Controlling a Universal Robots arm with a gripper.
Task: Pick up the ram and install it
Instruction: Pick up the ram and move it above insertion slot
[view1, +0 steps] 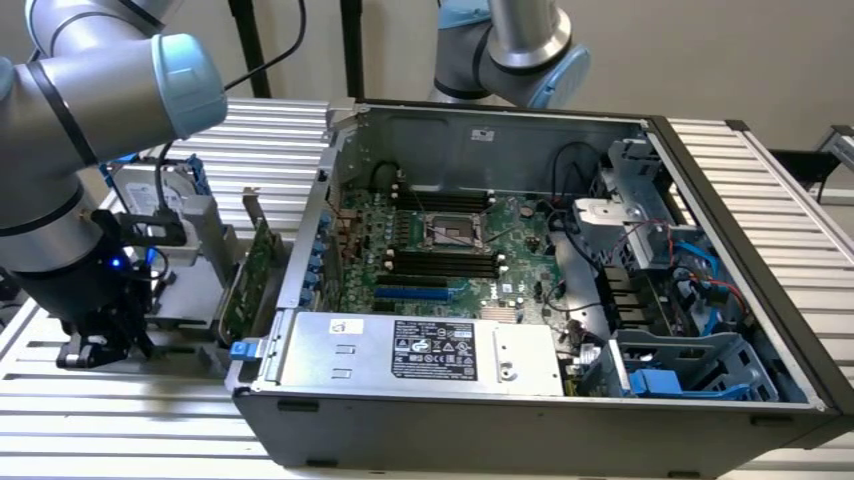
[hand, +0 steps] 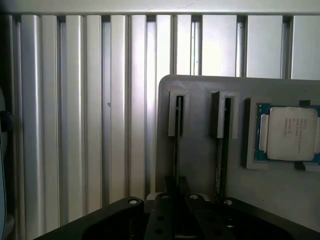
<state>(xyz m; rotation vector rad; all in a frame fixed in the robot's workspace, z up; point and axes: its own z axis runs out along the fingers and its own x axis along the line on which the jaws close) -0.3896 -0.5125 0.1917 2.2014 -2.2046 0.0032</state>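
Over the grey holder (hand: 200, 150) on the slatted bench (hand: 75, 125), the arm (view1: 54, 200) was held low, with the jaws set about the middle of the holder's outer slot. The ram (hand: 176, 135) was stood on edge in that slot, so that only its thin dark edge was presented from above. This was judged to be the purpose of the holder: a stick kept upright can be taken across its thickness and lifted straight out.

The jaws were lined up with the ram's edge and seemed to straddle its middle. They were closed on it, not merely open about it. The ram was judged not yet lifted, since it was seated along the slot's length.

A second stick (hand: 223, 145) was stood the same way in the holder's inner slot. A processor (hand: 289, 133) was laid flat in a recess of the holder just beyond that.

On the exterior view's right of the holder, a green expansion card (view1: 254, 275) was propped upright (not the part wanted). Just past it the open computer case (view1: 534, 420) was laid on its side. The motherboard (view1: 400, 215) was thus turned upward, presumably so that parts could be pressed in from above. Its long black memory slots (view1: 441, 262) appeared unfilled.
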